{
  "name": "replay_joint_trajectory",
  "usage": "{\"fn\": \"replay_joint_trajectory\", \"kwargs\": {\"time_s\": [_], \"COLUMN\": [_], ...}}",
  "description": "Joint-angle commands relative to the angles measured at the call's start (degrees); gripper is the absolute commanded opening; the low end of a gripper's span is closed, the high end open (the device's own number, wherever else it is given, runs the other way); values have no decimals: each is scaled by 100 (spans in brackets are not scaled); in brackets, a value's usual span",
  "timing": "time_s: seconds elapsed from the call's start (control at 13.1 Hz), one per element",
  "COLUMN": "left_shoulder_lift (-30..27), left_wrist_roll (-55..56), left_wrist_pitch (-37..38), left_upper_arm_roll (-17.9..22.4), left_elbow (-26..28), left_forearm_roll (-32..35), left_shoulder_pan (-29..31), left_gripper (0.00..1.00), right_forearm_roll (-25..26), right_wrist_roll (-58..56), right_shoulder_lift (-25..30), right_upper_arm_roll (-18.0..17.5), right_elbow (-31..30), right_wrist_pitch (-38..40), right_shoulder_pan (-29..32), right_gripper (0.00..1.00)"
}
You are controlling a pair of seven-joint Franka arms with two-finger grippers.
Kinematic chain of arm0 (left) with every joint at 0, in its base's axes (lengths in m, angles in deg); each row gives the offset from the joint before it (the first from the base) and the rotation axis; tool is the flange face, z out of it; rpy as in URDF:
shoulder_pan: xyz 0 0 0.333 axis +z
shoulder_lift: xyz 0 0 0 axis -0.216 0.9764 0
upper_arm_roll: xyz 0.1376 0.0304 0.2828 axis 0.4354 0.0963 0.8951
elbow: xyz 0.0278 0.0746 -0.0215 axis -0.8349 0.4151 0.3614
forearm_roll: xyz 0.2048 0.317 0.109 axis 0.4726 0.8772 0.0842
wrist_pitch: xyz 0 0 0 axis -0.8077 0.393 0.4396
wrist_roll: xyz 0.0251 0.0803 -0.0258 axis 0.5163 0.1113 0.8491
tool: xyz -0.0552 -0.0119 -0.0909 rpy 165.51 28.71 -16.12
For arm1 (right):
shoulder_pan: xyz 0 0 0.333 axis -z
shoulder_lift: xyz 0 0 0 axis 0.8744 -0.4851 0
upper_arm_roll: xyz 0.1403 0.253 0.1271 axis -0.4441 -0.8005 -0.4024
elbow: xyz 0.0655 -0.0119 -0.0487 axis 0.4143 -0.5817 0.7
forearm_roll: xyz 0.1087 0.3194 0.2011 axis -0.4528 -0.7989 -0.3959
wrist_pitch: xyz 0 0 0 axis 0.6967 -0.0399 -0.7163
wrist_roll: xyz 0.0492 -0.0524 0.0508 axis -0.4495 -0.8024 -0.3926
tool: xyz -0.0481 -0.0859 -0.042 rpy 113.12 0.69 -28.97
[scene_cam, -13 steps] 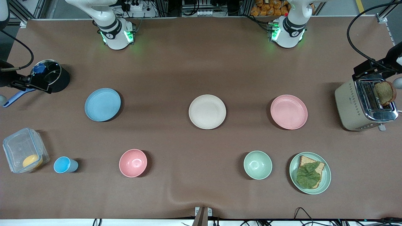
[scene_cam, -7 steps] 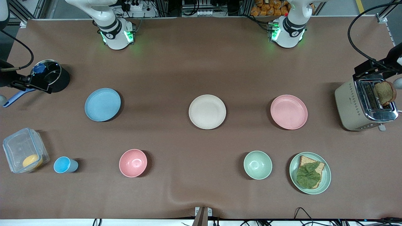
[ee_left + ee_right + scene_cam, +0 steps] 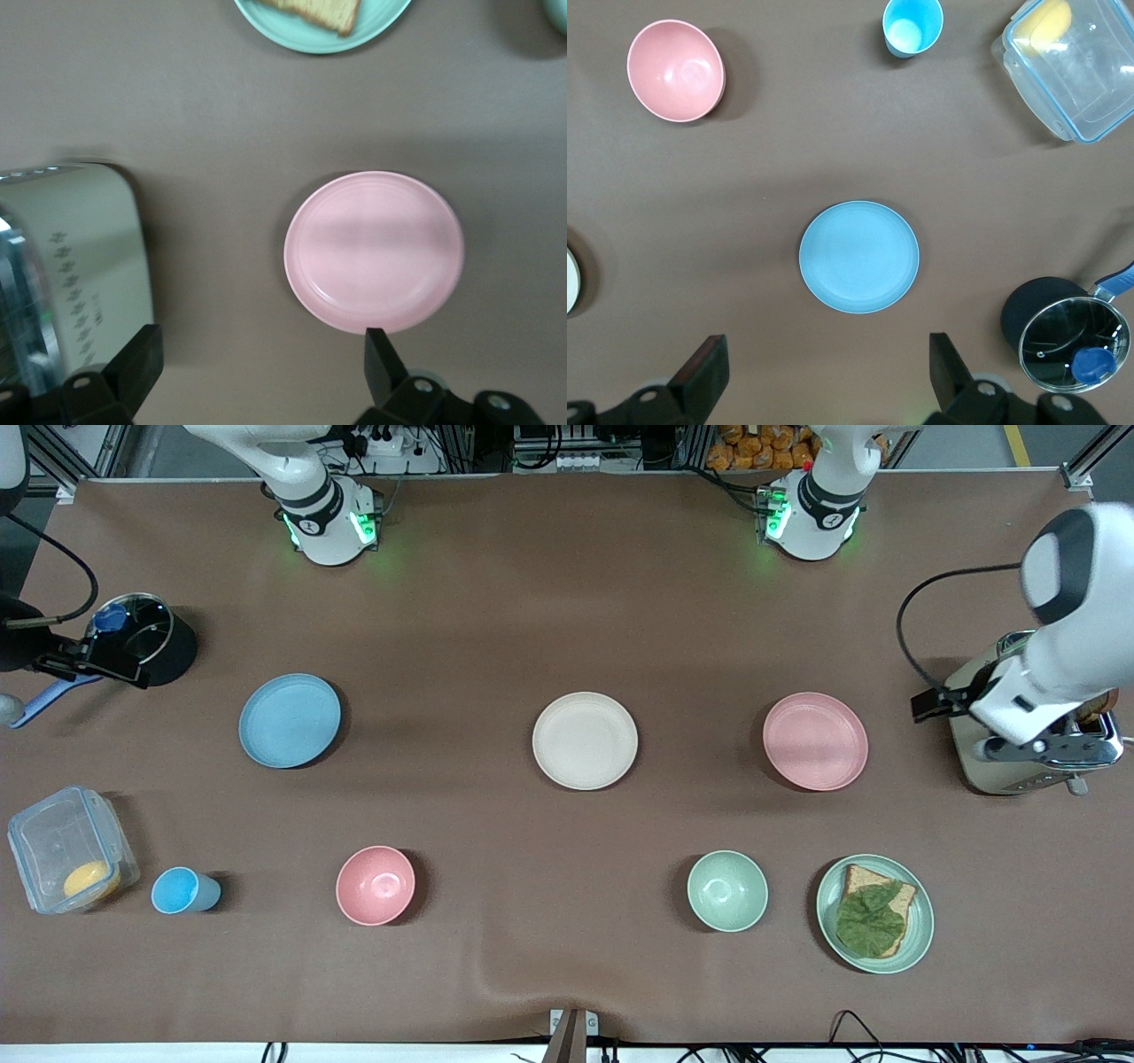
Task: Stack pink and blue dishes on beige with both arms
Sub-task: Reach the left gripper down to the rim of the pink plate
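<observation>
While both tools hang released, left tool (image 3: 257, 372) is over the gap between pink plate (image 3: 374, 251) and toaster, right tool (image 3: 824, 372) over blue plate (image 3: 859, 257).

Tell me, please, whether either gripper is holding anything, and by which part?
Nothing is held: the left gripper and right gripper are both open and empty.

Both arms are glossy white with black joint bands. The right arm's base (image 3: 323, 518) and the left arm's base (image 3: 811, 514) glow green. A black cable (image 3: 930, 593) loops from the left arm's wrist, whose tool fingers (image 3: 133, 367) are black, wedge-shaped and screw-fastened.
</observation>
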Motion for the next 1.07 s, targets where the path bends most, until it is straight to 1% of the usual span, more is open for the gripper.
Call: {"fn": "replay_joint_trajectory", "kwargs": {"time_s": [0.0,0.08,0.38,0.54,0.61,0.77,0.92,0.99], "left_shoulder_lift": [-55,50,832,1044,1166,1369,1527,1598], "left_wrist_roll": [43,43,51,43,25,-28,-36,-36], "left_wrist_pitch": [-1098,-1293,-1698,-1804,-1865,-2041,-2146,-2217], "left_upper_arm_roll": [-69,-69,-78,-87,-87,-87,-87,-87], "left_elbow": [1002,1126,1154,1145,1145,1145,1136,1145], "left_forearm_roll": [131,104,-19,-45,-185,-361,-397,-397], "left_shoulder_pan": [248,257,415,511,538,538,538,538], "left_gripper": [100,100,100,100,100,100,100,97], "right_forearm_roll": [80,80,72,72,63,45,45,-16], "right_wrist_roll": [29,29,3,-32,-197,-829,-946,-955], "right_shoulder_lift": [-42,-42,-94,-120,-155,-322,-507,-647], "right_upper_arm_roll": [-25,-25,-16,-16,-16,-16,-16,-25], "right_elbow": [44,53,35,-43,-105,-105,-105,-140], "right_wrist_pitch": [139,183,193,184,140,113,105,44], "right_shoulder_pan": [32,41,50,268,426,708,814,832], "right_gripper": [100,100,100,100,100,100,100,100]}}
